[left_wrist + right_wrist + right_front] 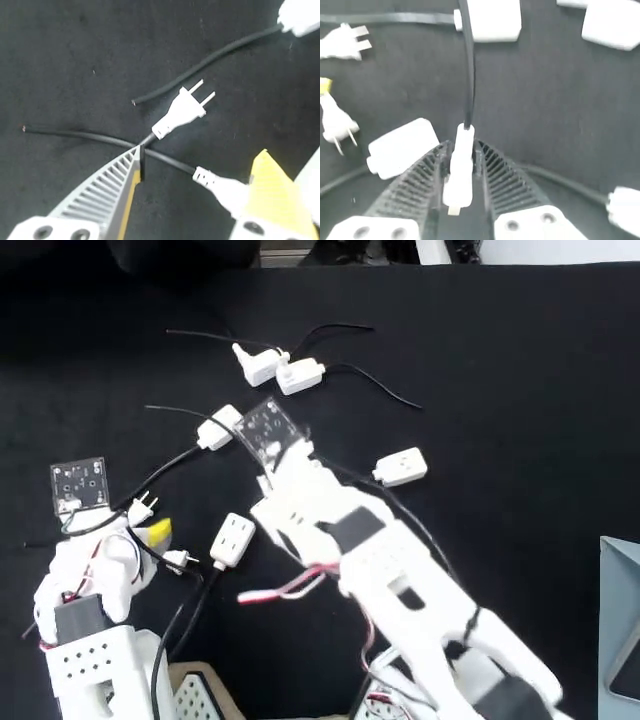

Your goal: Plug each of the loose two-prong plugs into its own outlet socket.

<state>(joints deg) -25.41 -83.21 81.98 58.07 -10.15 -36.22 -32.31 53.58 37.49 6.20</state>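
Black table (520, 350): right fingers (505, 175) pinch a slim white plug (459, 170); left fingers (107, 185) spread wide.

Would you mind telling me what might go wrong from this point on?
1. The right gripper clamps a white plug with its cable leading away from the wrist, so the prongs seem to face backwards; insertion may need a regrasp.
2. The left gripper is open over two crossing cables; closing could pinch one of them rather than the two-prong plug.

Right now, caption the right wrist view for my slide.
Right gripper holds a white plug, its black cord running toward a white outlet socket.
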